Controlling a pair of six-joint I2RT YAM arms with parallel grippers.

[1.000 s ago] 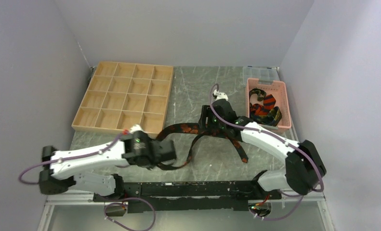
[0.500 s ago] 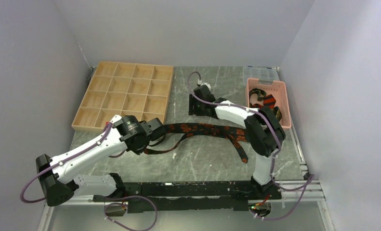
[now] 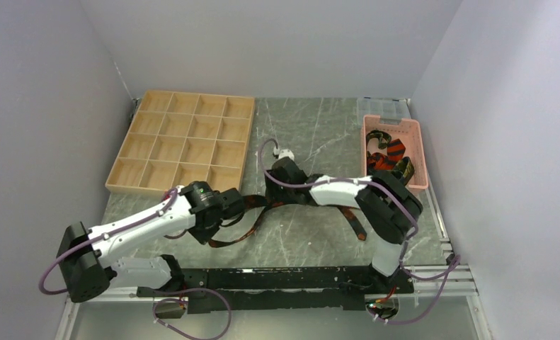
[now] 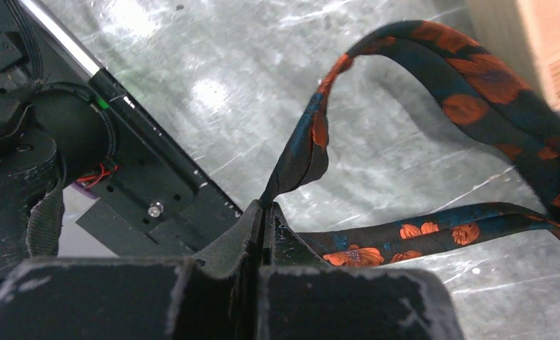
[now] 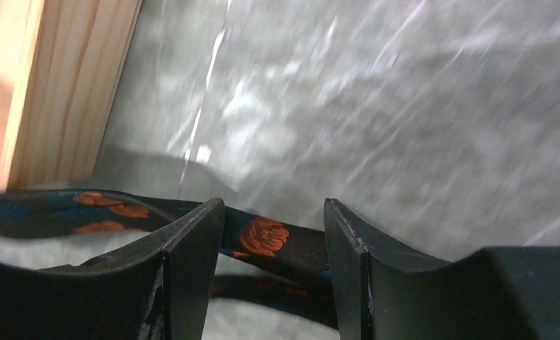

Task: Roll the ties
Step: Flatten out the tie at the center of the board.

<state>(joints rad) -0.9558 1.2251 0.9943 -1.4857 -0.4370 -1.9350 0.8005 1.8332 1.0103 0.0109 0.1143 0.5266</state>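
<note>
**Right wrist view.** Blur smears the counter point(image 5: 404, 92) and the wooden tray point(image 5: 57, 85), which the left edge cuts off. The black tie point(image 5: 263, 236) passes behind the parted fingers point(image 5: 192, 241) of the right end effector point(image 5: 273, 204); whether it touches them cannot be told.

**Left wrist view.** The black tie runs off the right edge, and only a corner of the wooden tray shows.

**Top view.** The right arm point(image 3: 333, 190) hides the black tie's middle stretch and the end effector's fingers. The tangled ties point(image 3: 389, 159) in the pink basket point(image 3: 390, 122) are too small to count.
</note>
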